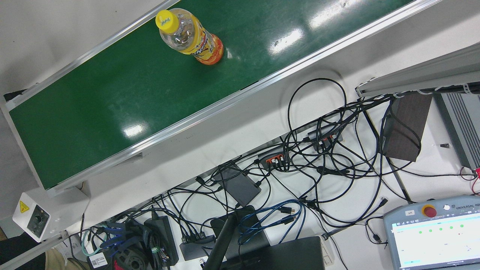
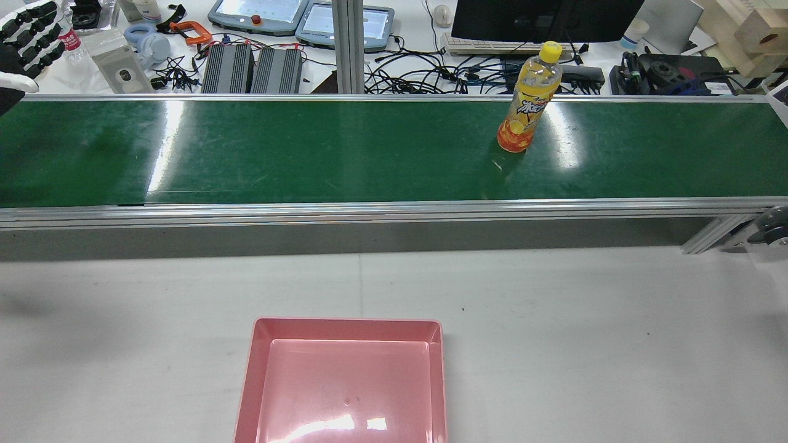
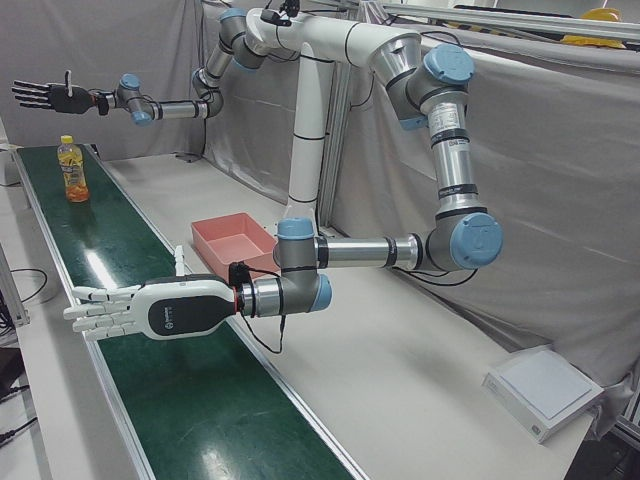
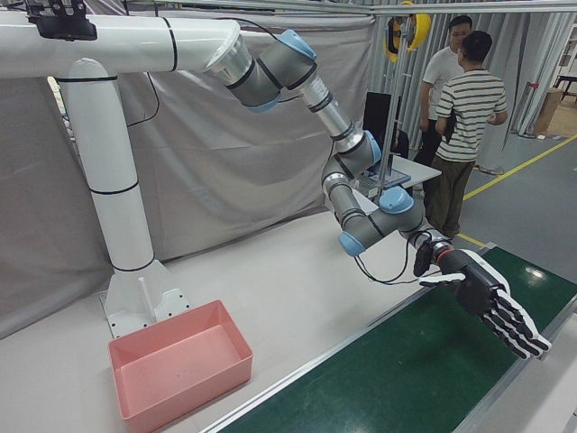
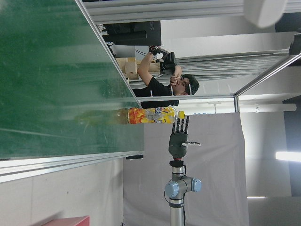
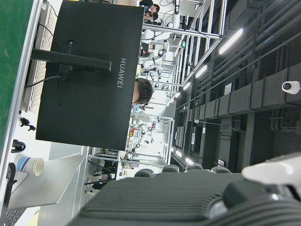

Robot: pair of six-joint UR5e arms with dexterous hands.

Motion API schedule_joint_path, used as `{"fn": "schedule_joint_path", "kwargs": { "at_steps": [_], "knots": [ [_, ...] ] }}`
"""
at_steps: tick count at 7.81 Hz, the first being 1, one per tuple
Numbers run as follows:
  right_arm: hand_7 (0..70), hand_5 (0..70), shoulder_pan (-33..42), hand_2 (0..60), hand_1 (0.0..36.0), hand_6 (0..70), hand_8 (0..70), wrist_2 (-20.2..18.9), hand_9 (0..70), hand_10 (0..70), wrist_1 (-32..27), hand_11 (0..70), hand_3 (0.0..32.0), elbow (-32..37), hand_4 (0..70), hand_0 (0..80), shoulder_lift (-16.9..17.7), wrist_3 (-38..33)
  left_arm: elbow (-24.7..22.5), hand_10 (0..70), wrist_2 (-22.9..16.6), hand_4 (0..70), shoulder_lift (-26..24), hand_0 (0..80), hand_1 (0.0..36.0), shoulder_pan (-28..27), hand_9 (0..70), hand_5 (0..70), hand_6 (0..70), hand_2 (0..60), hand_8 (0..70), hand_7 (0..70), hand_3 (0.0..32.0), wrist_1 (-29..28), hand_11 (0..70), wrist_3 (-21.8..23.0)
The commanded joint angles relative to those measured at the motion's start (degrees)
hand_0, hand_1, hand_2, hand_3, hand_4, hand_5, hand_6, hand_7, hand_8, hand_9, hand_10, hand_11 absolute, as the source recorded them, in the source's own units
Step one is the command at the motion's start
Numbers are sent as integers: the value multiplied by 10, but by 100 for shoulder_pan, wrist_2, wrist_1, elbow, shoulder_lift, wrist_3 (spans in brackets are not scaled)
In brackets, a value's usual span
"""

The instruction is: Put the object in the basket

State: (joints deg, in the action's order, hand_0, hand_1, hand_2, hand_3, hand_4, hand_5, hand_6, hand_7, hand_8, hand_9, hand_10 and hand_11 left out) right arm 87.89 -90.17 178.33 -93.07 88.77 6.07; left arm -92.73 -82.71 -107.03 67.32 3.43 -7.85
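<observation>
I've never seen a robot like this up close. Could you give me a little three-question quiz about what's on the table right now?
1. True or false: the bottle stands upright on the green belt.
2. What lies in the pink basket? A) the bottle B) nothing C) a cup
3. Fill in the blank: the left hand hovers over the belt with its fingers spread, so it is ____ (open or shut).

Key: 1 true; 2 B; 3 open.

Tangled black cables are lying beside a teach pendant (screen lit); a monitor is standing behind.
</observation>
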Motion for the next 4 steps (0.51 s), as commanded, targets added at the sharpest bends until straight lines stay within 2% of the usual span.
{"fn": "schedule_joint_path", "kwargs": {
  "at_steps": [1, 4],
  "knots": [
    [0, 0, 0, 0, 0, 0, 0, 0, 0, 0, 0, 0, 0, -1, 0, 0, 9, 0, 9, 4, 0, 1, 7, 631, 114, 0, 0, 159, 0, 0, 0, 0, 0, 0, 28, 3],
    [0, 0, 0, 0, 0, 0, 0, 0, 0, 0, 0, 0, 0, -1, 0, 0, 9, 0, 9, 6, 0, 2, 7, 631, 114, 9, 0, 164, 0, 0, 0, 0, 0, 0, 32, -6]
  ]
}}
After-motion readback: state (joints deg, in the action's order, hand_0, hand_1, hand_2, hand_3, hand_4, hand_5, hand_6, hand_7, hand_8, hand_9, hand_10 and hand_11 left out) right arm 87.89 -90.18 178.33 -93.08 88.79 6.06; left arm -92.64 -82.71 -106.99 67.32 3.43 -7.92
